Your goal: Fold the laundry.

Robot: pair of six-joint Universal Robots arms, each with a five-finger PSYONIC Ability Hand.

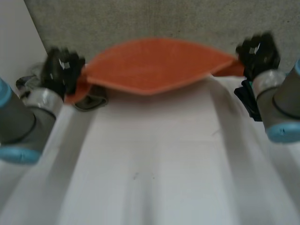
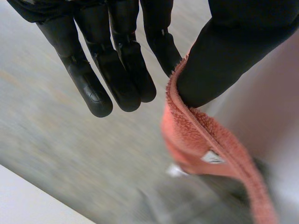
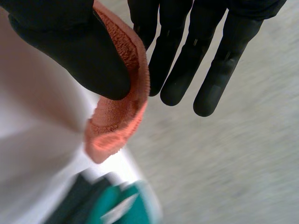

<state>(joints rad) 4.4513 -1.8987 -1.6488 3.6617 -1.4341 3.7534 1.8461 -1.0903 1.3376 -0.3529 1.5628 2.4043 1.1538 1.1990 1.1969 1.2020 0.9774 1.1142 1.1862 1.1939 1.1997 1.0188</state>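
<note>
An orange towel hangs stretched between my two hands above the far part of the white table, sagging in the middle. My left hand pinches the towel's left corner; in the left wrist view the thumb presses the orange towel edge against a finger, and a white label shows on the hem. My right hand pinches the right corner; in the right wrist view its thumb clamps the orange towel corner against the fingers.
A grey-green cloth lies on the table under the towel's left end. In the right wrist view a dark and teal cloth lies below the held corner. A grey wall stands beyond the table's far edge.
</note>
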